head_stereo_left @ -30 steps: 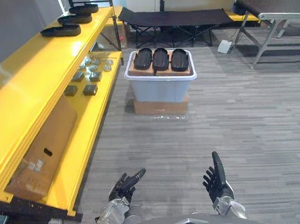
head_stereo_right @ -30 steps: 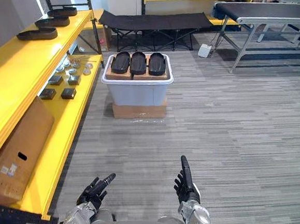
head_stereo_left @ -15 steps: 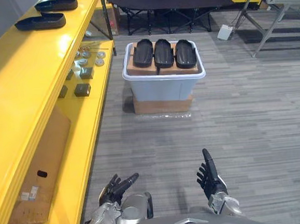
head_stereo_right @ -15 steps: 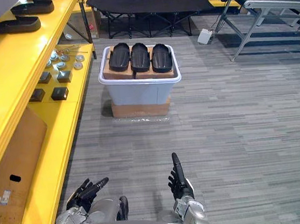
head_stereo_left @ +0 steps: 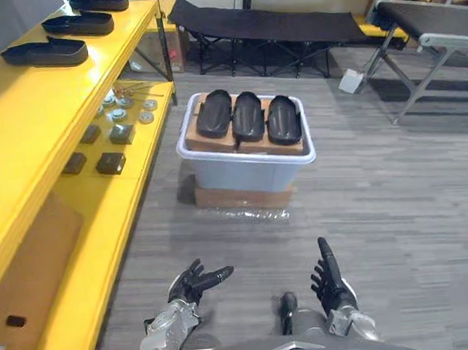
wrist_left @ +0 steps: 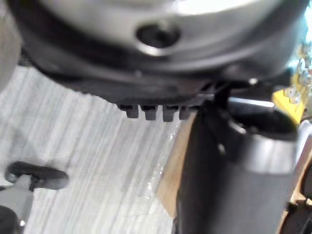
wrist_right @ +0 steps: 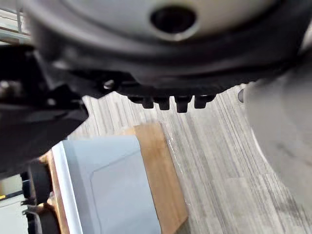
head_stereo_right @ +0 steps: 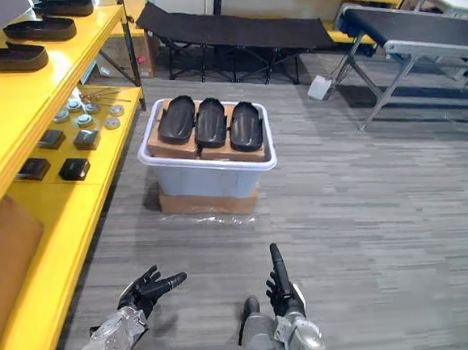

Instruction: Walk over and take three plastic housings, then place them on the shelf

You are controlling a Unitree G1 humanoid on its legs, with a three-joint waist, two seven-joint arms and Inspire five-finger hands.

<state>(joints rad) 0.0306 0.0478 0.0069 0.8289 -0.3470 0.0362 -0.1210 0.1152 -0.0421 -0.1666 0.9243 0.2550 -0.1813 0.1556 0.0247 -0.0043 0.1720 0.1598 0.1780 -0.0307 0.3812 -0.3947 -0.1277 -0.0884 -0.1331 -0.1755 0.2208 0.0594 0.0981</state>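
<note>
The fingers (head_stereo_left: 216, 273) of my left hand (head_stereo_left: 191, 287) are straight and a little spread, with the thumb standing to the side, and they hold nothing. My right hand (head_stereo_left: 332, 282) also keeps its fingers straight and close together. The head cameras see it from the edge, so its palm is hidden, but it grips nothing. In the left wrist view my fingers (wrist_left: 150, 111) are cut down to a short row of dark stubs under the bulk of the hand. Past them I make out the grey floor (wrist_left: 83, 146) and a brown edge with clear film, which I cannot name with certainty. The right wrist view shows the same row of stubs (wrist_right: 170, 102), and past them, from low, the pale side wall of the bin (wrist_right: 114, 192) and the cardboard box (wrist_right: 163, 178) under it. The dark shapes at that view's edge are too cut off to tell. Both hands hang low over the floor, well apart from the bin. From the eye views I see the top of the bin, where the three black housings (head_stereo_left: 248, 115) lie side by side on cardboard boxes (head_stereo_left: 207, 142). At my left stands the yellow shelf (head_stereo_left: 28, 130). Its upper board bears three more dark housings (head_stereo_left: 43, 52) in a row. Its lower board bears small dark blocks (head_stereo_left: 110, 162) and round pieces (head_stereo_left: 120, 113), too small to identify. Behind the bin is a black folding cot (head_stereo_left: 271, 28).
</note>
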